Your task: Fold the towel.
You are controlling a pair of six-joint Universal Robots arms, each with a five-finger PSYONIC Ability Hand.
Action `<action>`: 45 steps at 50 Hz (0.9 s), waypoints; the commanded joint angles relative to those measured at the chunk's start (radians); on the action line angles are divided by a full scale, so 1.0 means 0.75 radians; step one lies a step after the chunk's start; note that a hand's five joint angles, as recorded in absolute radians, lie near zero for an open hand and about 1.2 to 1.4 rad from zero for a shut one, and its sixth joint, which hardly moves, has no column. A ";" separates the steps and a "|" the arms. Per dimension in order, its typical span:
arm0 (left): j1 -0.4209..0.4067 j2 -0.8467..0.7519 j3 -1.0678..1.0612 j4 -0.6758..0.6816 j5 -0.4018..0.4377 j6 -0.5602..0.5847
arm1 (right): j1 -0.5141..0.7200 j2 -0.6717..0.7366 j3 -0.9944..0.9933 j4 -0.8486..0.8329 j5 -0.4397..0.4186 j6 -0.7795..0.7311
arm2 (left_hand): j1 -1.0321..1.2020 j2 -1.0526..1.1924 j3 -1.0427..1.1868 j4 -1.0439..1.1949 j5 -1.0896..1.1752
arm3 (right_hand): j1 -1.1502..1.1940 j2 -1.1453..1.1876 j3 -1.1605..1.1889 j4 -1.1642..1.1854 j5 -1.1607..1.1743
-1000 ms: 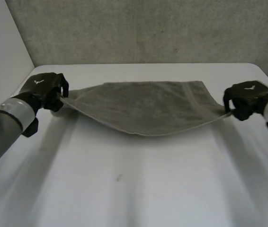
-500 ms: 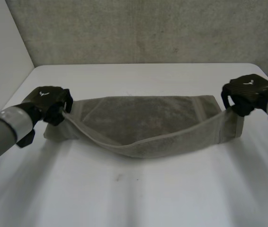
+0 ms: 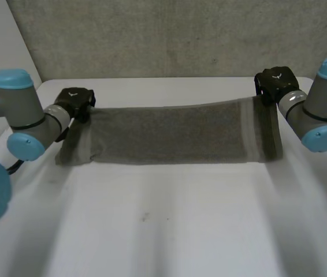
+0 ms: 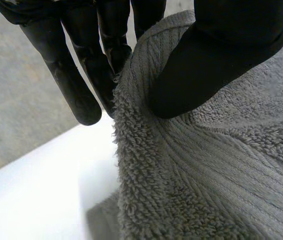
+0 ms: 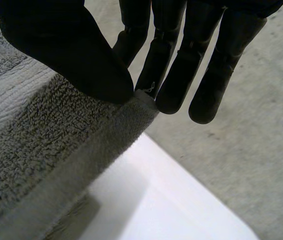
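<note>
A grey terry towel (image 3: 169,135) hangs stretched in a long band between the robot's two black hands over the far half of a white table (image 3: 169,231), with a speckled grey wall (image 3: 169,34) behind. The left hand (image 3: 75,101) holds one upper corner and the right hand (image 3: 275,82) the other. Each hand carries a small white mark (image 3: 277,75) on its back, too small to read. In the left wrist view the thumb (image 4: 216,60) presses the towel's looped pile (image 4: 206,175) against nearly straight fingers (image 4: 71,75) behind the cloth's edge, a firm pinch. The right wrist view shows the same grip: the thumb (image 5: 66,45) clamps the hemmed corner (image 5: 31,150) against the fingers (image 5: 201,65), whose tips reach past the cloth. A flatter woven stripe (image 3: 250,135) runs down the towel near its right end, and the left end droops in a loose flap (image 3: 74,151) below the hand. From the head view the fingers of both hands are partly visible at the cloth's top edge, and so are the grey, blue-capped arms (image 3: 28,118), which are cut off by the frame. Whether the towel's lower edge rests on the table or hangs just clear of it cannot be made out.
</note>
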 commanded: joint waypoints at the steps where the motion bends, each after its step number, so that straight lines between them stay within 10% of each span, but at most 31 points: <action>1: -0.014 -0.171 0.247 -0.132 -0.005 0.004 | 0.000 0.103 -0.110 -0.069 0.018 -0.007 | 0.318 0.237 0.240 0.238 0.266 | 0.004 0.245 0.242 0.238 0.249; 9: -0.016 -0.174 0.273 -0.124 -0.005 0.000 | 0.000 0.197 -0.208 -0.075 0.014 -0.011 | 0.214 0.132 0.136 0.134 0.162 | 0.004 0.245 0.242 0.238 0.249; 11: -0.016 -0.169 0.278 -0.120 -0.005 -0.002 | 0.000 0.210 -0.231 -0.075 0.024 -0.013 | -0.241 -0.323 -0.319 -0.321 -0.293 | -0.308 -0.067 -0.070 -0.073 -0.063; 12: -0.016 -0.163 0.276 -0.120 -0.005 0.000 | 0.002 0.220 -0.253 -0.073 0.028 -0.013 | -0.920 -1.001 -0.998 -0.999 -0.972 | -1.606 -1.365 -1.368 -1.372 -1.361; 13: -0.018 -0.157 0.276 -0.118 -0.005 0.000 | 0.000 0.228 -0.269 -0.071 0.030 -0.013 | -1.311 -1.392 -1.389 -1.391 -1.363 | -1.625 -1.384 -1.387 -1.391 -1.380; 28: -0.071 0.104 0.159 -0.224 -0.009 -0.074 | 0.000 -0.046 -0.224 0.001 0.030 0.028 | -1.311 -1.392 -1.389 -1.391 -1.363 | -1.625 -1.384 -1.387 -1.391 -1.380; 45: -0.008 0.638 -0.579 -0.249 0.001 -0.084 | -0.018 -0.559 0.505 0.429 -0.045 0.015 | -1.310 -1.391 -1.388 -1.390 -1.362 | -1.515 -1.273 -1.277 -1.280 -1.269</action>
